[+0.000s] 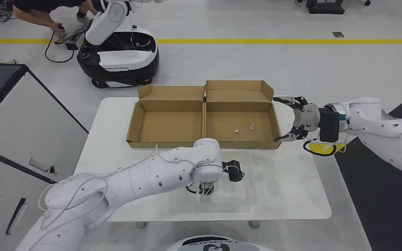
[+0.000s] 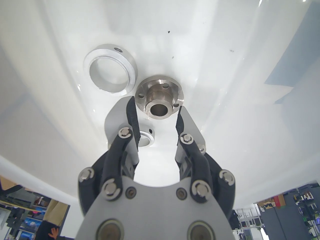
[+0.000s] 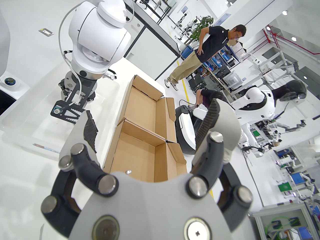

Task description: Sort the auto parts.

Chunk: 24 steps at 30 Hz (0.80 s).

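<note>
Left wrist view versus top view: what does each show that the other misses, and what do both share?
Left wrist view: a flanged hub between the fingers of the open left gripper, a large ring beside it, a smaller collar partly behind one finger. Top view: two cardboard boxes, small parts in the one by the open right gripper. Shared: the left gripper in the tray.

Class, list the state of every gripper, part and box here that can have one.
Flanged metal bushing: standing flange-down in white plastic tray.
Silver metal ring: lying flat beside it.
Brown cardboard boxes: lids open.
Left gripper: open, fingers flanking bushing.
Right gripper: open, at the boxes' end.
</note>
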Available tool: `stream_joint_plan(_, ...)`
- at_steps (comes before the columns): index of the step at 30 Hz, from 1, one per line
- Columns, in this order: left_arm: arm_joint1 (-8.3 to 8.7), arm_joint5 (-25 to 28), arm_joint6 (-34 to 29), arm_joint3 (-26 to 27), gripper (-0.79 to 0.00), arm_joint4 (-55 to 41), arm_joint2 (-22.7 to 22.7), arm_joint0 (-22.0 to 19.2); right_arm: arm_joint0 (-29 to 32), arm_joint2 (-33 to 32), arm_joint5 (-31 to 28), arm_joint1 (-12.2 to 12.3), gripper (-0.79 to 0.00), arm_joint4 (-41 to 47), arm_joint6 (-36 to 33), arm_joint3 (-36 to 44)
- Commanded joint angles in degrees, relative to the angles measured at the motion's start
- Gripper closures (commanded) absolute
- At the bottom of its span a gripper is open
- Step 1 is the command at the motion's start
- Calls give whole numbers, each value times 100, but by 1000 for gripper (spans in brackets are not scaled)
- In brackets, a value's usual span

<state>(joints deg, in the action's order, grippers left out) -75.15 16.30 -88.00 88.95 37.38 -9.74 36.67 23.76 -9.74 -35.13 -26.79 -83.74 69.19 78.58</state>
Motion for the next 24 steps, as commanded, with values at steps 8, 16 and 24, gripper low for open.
stream_joint_plan(8, 23, 48, 48, -42, -369, -75, 0, 1, 0, 0, 0, 0, -785, 0, 0, 0)
stream_joint_plan(16, 31, 131, 131, -130, -372, -106, 0, 9, 0, 0, 0, 0, -785, 0, 0, 0)
stream_joint_plan(24, 15, 182, 183, -220, -385, -147, 0, 22, 0, 0, 0, 0, -785, 0, 0, 0)
